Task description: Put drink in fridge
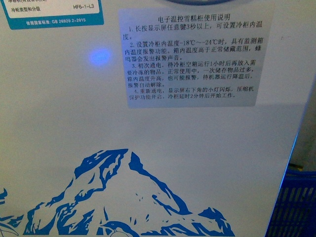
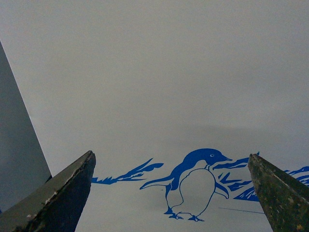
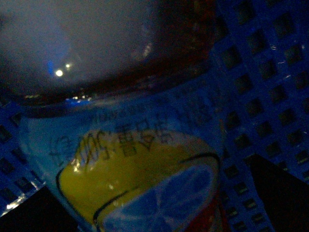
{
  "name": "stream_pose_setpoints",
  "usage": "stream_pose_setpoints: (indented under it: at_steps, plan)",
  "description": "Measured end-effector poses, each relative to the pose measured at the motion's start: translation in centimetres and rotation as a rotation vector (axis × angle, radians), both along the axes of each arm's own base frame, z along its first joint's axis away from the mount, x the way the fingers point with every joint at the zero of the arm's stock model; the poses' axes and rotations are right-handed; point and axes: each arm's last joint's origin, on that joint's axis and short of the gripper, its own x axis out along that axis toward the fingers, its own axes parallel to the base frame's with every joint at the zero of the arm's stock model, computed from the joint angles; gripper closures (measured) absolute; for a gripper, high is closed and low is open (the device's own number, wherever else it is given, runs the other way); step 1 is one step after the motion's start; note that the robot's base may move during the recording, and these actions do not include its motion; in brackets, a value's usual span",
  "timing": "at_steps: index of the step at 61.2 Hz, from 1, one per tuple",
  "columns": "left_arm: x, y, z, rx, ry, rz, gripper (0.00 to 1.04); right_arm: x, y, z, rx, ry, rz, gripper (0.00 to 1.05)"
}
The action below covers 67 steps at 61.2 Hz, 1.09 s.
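**Facing the Fridge Wall, Bottle Against the Mesh**

The left gripper [image 2: 170, 155] hangs with its two dark fingers [image 2: 63, 193] spread wide and nothing between them. It points at the white wall of the fridge [image 2: 159, 72], where a blue penguin [image 2: 193, 181] is printed.

In the front view the same white wall fills nearly everything. A blue-edged sticker [image 1: 52, 12] sits at the top left corner, with a small blue glow [image 1: 98, 57] near it. Blue mountains [image 1: 118, 197] are printed low down, and higher up is a grey instruction label [image 1: 187, 57] in Chinese print. Past the fridge's edge, far right, a blue mesh basket [image 1: 294, 205] shows.

The right wrist view is dim. The drink bottle [image 3: 145, 169] lies against blue mesh, and its label shows a yellow lemon on pale blue. The right gripper [image 3: 154, 212] appears only as dark shapes on either side of the bottle. Whether it grips, I cannot tell.
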Motion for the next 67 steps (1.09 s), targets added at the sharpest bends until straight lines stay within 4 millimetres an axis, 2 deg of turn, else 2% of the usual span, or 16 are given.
stream_pose_setpoints:
  at_steps: [14,28,34,37,43,48,49,52,54,55,58,61,67]
  plan:
    - [0.0,0.0,0.0,0.000,0.000,0.000,0.08,0.6,0.7,-0.5,-0.005,-0.022,0.026,0.09]
    - [0.0,0.0,0.0,0.000,0.000,0.000,0.08,0.3,0.5,-0.3,-0.037,-0.027,0.062,0.46]
    - [0.0,0.0,0.0,0.000,0.000,0.000,0.08,-0.1,0.1,0.8,-0.041,-0.030,0.064,0.60]
    - [0.0,0.0,0.0,0.000,0.000,0.000,0.08,-0.3,-0.1,2.0,-0.045,-0.043,0.071,0.64]
    - [0.0,0.0,0.0,0.000,0.000,0.000,0.08,0.2,-0.6,5.8,-0.079,-0.133,0.089,0.67]
    - [0.0,0.0,0.0,0.000,0.000,0.000,0.08,1.3,-0.8,10.9,-0.117,-0.267,0.117,0.67]
    - [0.0,0.0,0.0,0.000,0.000,0.000,0.08,1.7,-0.8,12.4,-0.122,-0.306,0.129,0.67]
    - [0.0,0.0,0.0,0.000,0.000,0.000,0.08,2.0,-0.7,15.4,-0.141,-0.379,0.155,0.67]
    - [0.0,0.0,0.0,0.000,0.000,0.000,0.08,2.1,-0.4,18.6,-0.160,-0.447,0.180,0.67]
    - [0.0,0.0,0.0,0.000,0.000,0.000,0.08,2.0,-0.3,19.4,-0.166,-0.464,0.187,0.67]
    - [0.0,0.0,0.0,0.000,0.000,0.000,0.08,1.5,0.1,23.0,-0.193,-0.537,0.221,0.68]
    - [0.0,0.0,0.0,0.000,0.000,0.000,0.08,0.8,0.6,25.8,-0.211,-0.588,0.241,0.68]
    - [0.0,0.0,0.0,0.000,0.000,0.000,0.08,-1.6,1.5,32.1,-0.266,-0.713,0.264,0.68]
